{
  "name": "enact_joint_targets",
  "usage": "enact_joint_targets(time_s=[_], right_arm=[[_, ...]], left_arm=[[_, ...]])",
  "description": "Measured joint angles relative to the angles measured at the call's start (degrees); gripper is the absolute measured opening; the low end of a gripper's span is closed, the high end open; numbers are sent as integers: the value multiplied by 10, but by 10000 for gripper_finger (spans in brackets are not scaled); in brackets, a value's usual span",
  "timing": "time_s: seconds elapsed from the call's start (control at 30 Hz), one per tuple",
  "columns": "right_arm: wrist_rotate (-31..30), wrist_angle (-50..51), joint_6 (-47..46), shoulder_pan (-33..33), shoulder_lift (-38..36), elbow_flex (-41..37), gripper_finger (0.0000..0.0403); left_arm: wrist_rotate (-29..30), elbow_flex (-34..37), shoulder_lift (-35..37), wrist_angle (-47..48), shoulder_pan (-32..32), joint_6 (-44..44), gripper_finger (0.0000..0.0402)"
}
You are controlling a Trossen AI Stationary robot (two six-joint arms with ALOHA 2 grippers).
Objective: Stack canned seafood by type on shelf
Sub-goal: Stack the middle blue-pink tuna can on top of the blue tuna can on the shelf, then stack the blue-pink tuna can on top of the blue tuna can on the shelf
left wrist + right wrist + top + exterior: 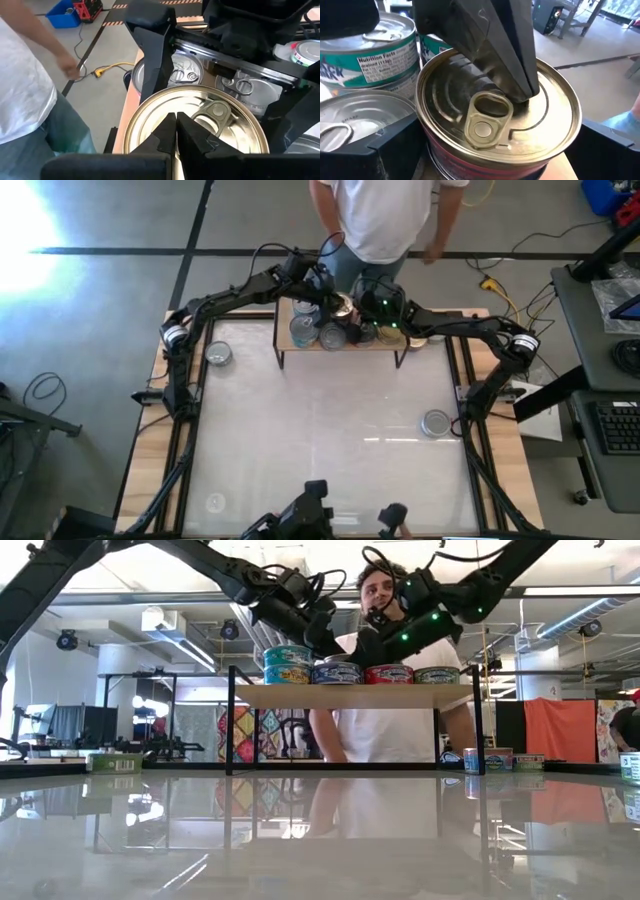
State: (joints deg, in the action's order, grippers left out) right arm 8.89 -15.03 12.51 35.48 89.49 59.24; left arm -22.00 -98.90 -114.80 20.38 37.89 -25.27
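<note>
White and wood-edged, the surface [320,440] is seen from above with a person in a white shirt [385,215] standing past its far edge. At that far edge stands the shelf [345,345], a light-wood board on thin black legs, and most of the canned seafood [350,670] is already gathered on it; four loose tins are left on the surface, one [219,355] near the left arm's base, one [436,423] near the right arm's and two just right of the shelf.

Both arms are reached inward and forward, elbows out, so that their wrists meet over the shelf. The right claw [362,315] is spread as wide as it goes around a gold-topped tin [495,115] with a reddish side, which is straddled rather than visibly pinched. The left claw [176,131] is fully shut and empty, its tips laid on that tin's lid beside the pull tab.

The step in hand is judged to be settling this tin in its row. It is best done by keeping the lid pressed level while the right claw is drawn straight back, so neighbouring tins are not nudged.
</note>
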Motion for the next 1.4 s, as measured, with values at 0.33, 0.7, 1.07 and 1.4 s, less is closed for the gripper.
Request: enact_joint_targets(time_s=[0.33,0.7,1.07,1.4], right_arm=[[60,4,-21,23,-3,4,399],[56,15,6,24,-21,3,400],[25,158,33,23,-104,24,400],[-109,567,5,-7,-162,160,400]], left_arm=[[18,5,1,3,3,-2,0],[27,4,2,9,5,-2,0],[21,4,5,-23,4,31,0],[30,7,54,-67,4,49,0]])
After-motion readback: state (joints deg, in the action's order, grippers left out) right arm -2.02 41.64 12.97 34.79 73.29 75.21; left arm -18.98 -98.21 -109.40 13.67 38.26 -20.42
